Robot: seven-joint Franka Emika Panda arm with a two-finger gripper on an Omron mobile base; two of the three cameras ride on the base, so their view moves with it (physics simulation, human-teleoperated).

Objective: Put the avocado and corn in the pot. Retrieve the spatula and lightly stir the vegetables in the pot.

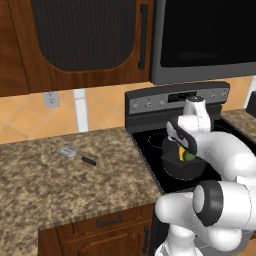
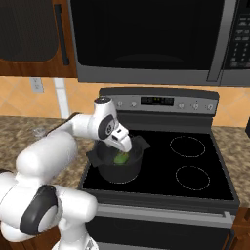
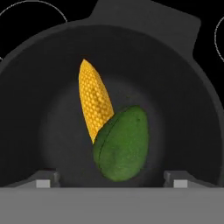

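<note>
The tool [image 1: 186, 150] hangs just over the pot [image 1: 176, 170] in the left base view, w/ a bit of yellow and green right under it. The spatula [image 1: 75, 155] lies far off to the robot's left, on the brown worktop [image 1: 60, 190], well apart from the stove [image 1: 150, 145]. Its grey head points up-left and its thin black handle points down-right, toward the stove. So the handle end is the end nearer the arm. I think the next job is to go get it, and that means a long swing left, away from the pot.

Right base view: the tool [image 2: 122, 146] sits over the pot [image 2: 114, 171], which rests on the front-left burner ring. A green bit of the avocado [image 2: 120, 158] peeks out inside the pot. The arm hides most of the worktop on that side, so this view shows just the spatula's grey head, at the left above the arm.

Hand view: looks straight down into the pot [image 3: 183, 87]. The corn [image 3: 92, 98] and the avocado [image 3: 122, 144] both lie on the bottom, touching, w/ the avocado covering the corn's lower end. The 2 finger tips [image 3: 43, 178] sit far apart at the bottom corners, so the tool is wide and holds nothing. The veg part looks done.
</note>
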